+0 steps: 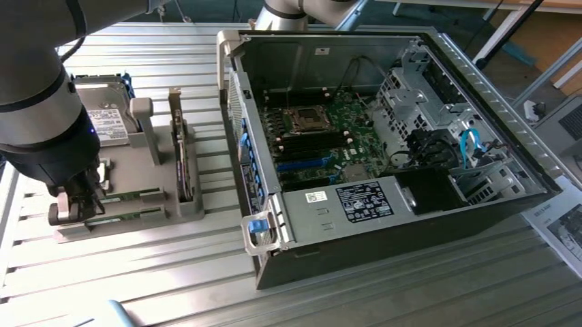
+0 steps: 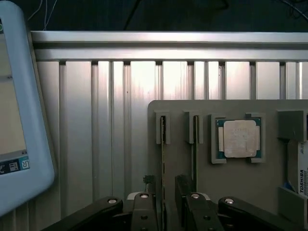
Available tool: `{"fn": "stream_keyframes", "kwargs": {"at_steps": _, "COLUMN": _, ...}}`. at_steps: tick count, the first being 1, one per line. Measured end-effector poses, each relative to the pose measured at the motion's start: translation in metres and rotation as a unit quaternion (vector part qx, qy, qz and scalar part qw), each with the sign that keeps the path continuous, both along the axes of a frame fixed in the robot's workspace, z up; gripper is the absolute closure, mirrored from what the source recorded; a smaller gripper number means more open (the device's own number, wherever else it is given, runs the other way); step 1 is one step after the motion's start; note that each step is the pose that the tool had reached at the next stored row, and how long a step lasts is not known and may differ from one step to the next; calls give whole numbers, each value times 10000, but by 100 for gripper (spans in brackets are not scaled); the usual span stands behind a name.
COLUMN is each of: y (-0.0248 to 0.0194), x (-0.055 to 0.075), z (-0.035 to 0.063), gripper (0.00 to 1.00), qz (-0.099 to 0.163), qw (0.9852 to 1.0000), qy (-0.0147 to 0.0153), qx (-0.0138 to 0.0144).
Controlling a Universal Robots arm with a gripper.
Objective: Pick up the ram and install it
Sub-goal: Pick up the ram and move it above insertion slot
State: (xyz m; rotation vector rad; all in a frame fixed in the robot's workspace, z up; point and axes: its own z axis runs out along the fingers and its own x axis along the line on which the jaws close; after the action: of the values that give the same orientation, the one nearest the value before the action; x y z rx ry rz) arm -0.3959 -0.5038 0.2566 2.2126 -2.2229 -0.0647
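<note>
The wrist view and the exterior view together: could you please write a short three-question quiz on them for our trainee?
1. True or false: the gripper is shut on a ram stick.
2. What sits in the grey holder next to the two ram sticks? A) a processor chip B) a fan C) a screwdriver
3. Fill in: the computer case stands on the exterior view's ____ of the holder.
Key: 1 false, it is open, astride one ram stick; 2 A; 3 right.
</note>
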Motion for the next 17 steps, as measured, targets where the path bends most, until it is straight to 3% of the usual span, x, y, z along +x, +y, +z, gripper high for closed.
{"fn": "stream_keyframes", "kwargs": {"at_steps": 4, "y": -1, "x": 0, "z": -69, "gripper": 70, "qz": 0, "qw": 10000, "qy": 0, "qx": 0}}
{"fn": "stream_keyframes", "kwargs": {"at_steps": 8, "y": -1, "x": 0, "z": -71, "gripper": 70, "qz": 0, "qw": 10000, "qy": -1, "qx": -1}}
{"fn": "stream_keyframes", "kwargs": {"at_steps": 13, "y": -1, "x": 0, "z": -71, "gripper": 70, "qz": 0, "qw": 10000, "qy": -42, "qx": 0}}
{"fn": "stream_keyframes", "kwargs": {"at_steps": 17, "y": -1, "x": 0, "z": -71, "gripper": 70, "qz": 0, "qw": 10000, "qy": -51, "qx": 0}}
